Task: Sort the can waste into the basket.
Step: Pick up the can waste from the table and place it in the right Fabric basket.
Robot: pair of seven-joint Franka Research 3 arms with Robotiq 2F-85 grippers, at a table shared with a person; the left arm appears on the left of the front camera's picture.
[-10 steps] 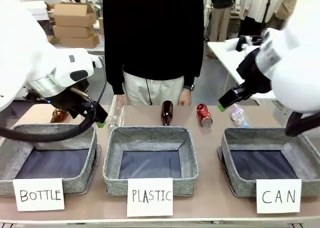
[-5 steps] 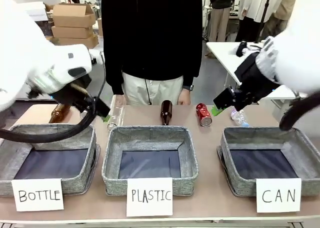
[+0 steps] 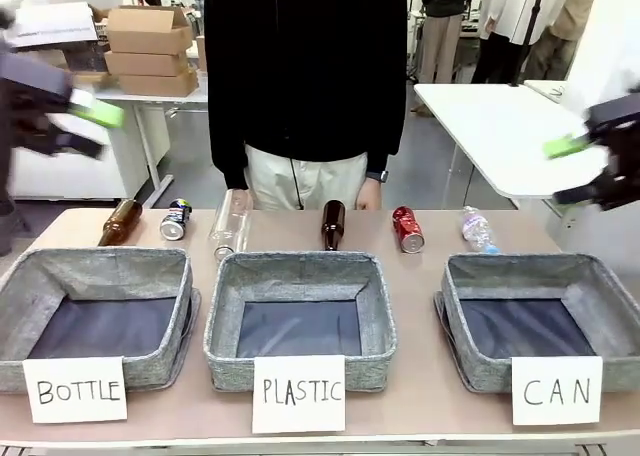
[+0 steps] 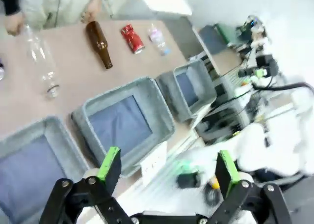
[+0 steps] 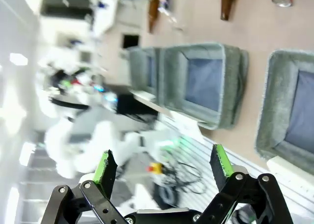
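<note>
so the left pincer (image 4: 167, 160) and right pincer (image 5: 162, 160) just gape apart, red can (image 3: 408, 230) at 1 o'clock on the tabletop (image 3: 420, 276), blue can (image 3: 176, 219) at 11

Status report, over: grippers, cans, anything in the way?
Left gripper and right gripper open, empty, high. Red can and blue can lying on table; CAN basket empty. Small plastic bottle beside red can.

The red can (image 3: 408, 229) lies on the tabletop (image 3: 415, 288) with a gap on each side, between the middle brown bottle (image 3: 333, 224) and the small clear bottle (image 3: 478, 230). The blue can (image 3: 176, 219) sits close between the left brown bottle (image 3: 120, 222) and the big clear bottle (image 3: 230, 224). A person's hand (image 3: 371, 194) is just behind the row. The CAN basket (image 3: 452, 311) is open on top.
</note>
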